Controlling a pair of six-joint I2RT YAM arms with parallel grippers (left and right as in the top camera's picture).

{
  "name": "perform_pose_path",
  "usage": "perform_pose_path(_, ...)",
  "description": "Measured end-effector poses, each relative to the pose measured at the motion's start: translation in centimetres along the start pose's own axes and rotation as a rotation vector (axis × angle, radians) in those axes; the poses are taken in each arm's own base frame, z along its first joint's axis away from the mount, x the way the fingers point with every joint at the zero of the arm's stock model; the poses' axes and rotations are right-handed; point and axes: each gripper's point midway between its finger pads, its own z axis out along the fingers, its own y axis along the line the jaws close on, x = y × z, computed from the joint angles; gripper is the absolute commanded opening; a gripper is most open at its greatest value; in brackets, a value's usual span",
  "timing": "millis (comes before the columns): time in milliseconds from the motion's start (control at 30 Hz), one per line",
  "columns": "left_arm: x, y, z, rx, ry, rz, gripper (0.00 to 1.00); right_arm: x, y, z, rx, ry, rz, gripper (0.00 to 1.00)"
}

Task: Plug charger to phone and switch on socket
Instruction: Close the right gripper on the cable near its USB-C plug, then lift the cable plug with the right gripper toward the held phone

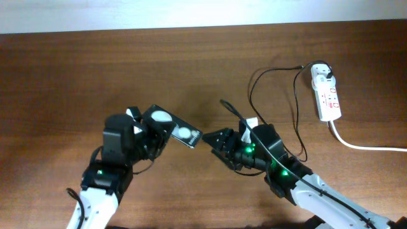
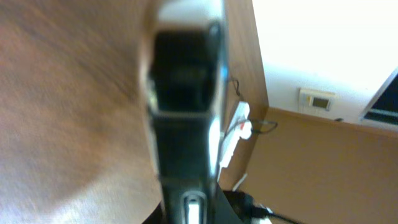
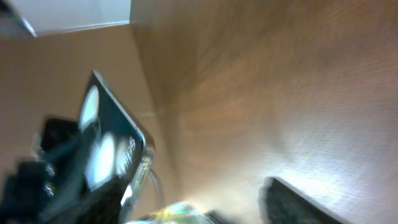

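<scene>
Left arm holds the phone up toward the right arm, whose gripper is open and empty.

The left gripper (image 1: 154, 130) is clamped on the phone (image 1: 173, 126), a glossy black slab raised off the wooden table (image 1: 76, 76) and tilted, its free end pointing at the right gripper (image 1: 219, 141). That gripper's tips sit just beside the phone's end; its fingers are parted wide and do not pinch the plug tip. The charger (image 1: 296, 105) loops as a thin black cable from beside the right gripper across to the white adapter (image 1: 321, 71), seated in the far end of the socket (image 1: 327, 95), which lies well apart near the table's right side, its thick white cord (image 1: 365, 146) trailing off to the right.
</scene>
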Motion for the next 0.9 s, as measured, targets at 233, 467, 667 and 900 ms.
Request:
perform_pose_path(233,0.2,1.4,4.9,0.101,0.286,0.063,0.00,-7.9,-5.2,-3.8,0.283,-0.199,-0.254,0.99)
perform_pose_path(467,2.9,3.6,7.3,0.165,0.542,0.039,0.00,-17.3,3.2,-10.1,0.603,-0.505,-0.505,0.99)
perform_pose_path(667,3.3,3.3,7.0,0.189,0.573,0.058,0.00,-27.0,0.0,-6.8,0.872,-0.440,-0.396,0.95)
perform_pose_path(900,3.4,3.3,6.9,0.193,0.579,0.058,0.00,-35.4,-10.3,-0.1,0.964,-0.424,-0.260,0.68)
